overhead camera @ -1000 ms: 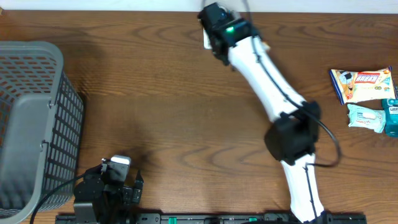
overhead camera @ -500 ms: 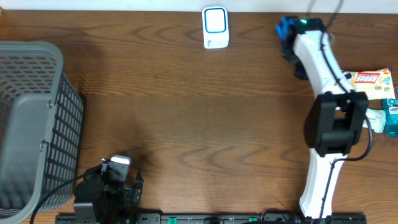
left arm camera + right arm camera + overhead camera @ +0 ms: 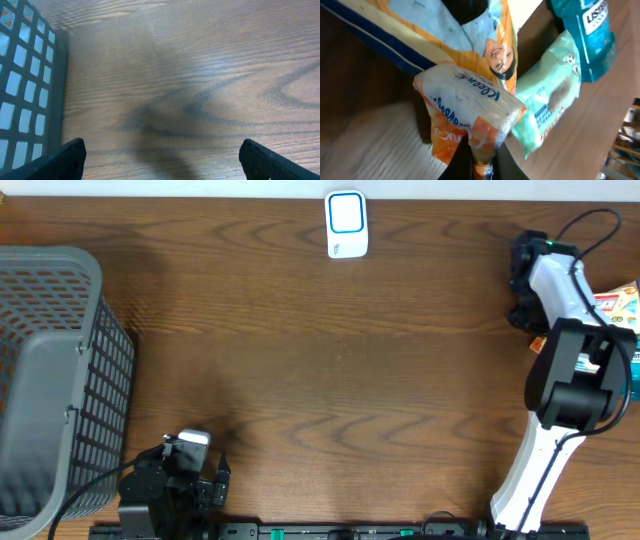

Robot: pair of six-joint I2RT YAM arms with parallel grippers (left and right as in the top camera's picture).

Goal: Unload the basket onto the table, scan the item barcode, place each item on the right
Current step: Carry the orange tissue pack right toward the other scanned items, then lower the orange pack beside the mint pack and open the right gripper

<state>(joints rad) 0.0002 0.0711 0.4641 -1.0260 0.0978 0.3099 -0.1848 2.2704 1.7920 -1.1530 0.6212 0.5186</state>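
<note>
left gripper [image 3: 162,161]: jaws spread wide, empty, well left of the scanner [image 3: 347,225] on the robot's side | right gripper [image 3: 481,167]: far right of the scanner, jaws closed, pinching the kleenex pack [image 3: 470,107] by its orange end | handling: likely light, soft, slippery film; the end seam looks the safest hold

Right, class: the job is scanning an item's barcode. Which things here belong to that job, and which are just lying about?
In the job:
- tissue pack, pinched in the shut right gripper
- scanner

Lying about:
- basket
- snack bag
- wipes
- mouthwash
- left gripper, open and empty
</note>
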